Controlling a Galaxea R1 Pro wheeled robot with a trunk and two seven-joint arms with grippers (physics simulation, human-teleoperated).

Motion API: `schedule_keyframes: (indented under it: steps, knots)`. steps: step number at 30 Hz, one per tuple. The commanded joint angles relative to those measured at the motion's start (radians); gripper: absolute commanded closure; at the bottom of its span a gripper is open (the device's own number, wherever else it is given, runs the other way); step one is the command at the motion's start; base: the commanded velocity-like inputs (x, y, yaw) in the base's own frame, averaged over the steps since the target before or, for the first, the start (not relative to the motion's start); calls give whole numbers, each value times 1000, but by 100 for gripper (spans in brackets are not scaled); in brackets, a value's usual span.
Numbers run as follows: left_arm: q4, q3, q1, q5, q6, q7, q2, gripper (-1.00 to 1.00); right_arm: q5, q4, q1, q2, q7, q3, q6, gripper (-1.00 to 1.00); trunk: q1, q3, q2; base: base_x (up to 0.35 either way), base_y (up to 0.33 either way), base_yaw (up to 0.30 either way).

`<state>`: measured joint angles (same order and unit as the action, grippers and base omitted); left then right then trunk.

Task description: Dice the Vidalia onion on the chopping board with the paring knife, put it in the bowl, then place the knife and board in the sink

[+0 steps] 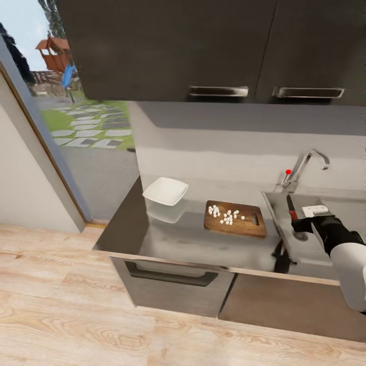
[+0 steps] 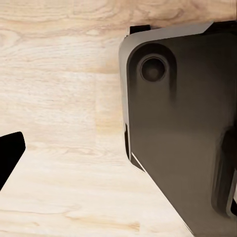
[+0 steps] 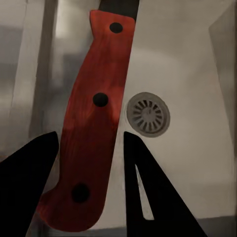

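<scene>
The paring knife (image 1: 291,207) hangs over the sink (image 1: 284,231), blade pointing to the wall, with my right gripper (image 1: 303,223) shut on its red handle (image 3: 94,128). The round drain (image 3: 148,114) lies below the handle. The dark brown chopping board (image 1: 249,226) rests on the countertop (image 1: 168,234) just left of the sink. On the board lies the diced onion (image 1: 227,216), as small white cubes. Further left stands the white square bowl (image 1: 165,191), with nothing in it. The whole Vidalia onion is out of view. One finger (image 2: 10,155) of my left gripper hangs over the wooden floor.
A chrome tap (image 1: 305,168) with a red knob (image 1: 288,172) rises behind the sink. Dark wall cabinets (image 1: 218,46) hang above the counter. A glass door (image 1: 76,117) is at the left. My own dark base (image 2: 182,123) sits on the wooden floor.
</scene>
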<state>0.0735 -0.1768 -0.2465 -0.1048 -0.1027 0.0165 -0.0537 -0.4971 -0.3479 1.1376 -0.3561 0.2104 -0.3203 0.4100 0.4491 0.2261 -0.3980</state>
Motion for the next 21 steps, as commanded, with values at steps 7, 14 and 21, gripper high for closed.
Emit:
schedule_keyframes:
  steps: [7,14,21]
  knots:
    - [5,-8,-2,-10,-8,0,0,-100,-9,51,1,-30,7,-8,-15,100,1,2,-2,78,-311,0]
    - [5,-7,-2,-10,-8,-1,0,-100,-9,125,1,-51,1,-7,-15,100,1,2,-2,1,-225,0]
    - [4,-8,-2,-9,-8,-1,0,-100,-8,206,1,-61,8,-7,-33,100,1,3,-2,0,-7,0]
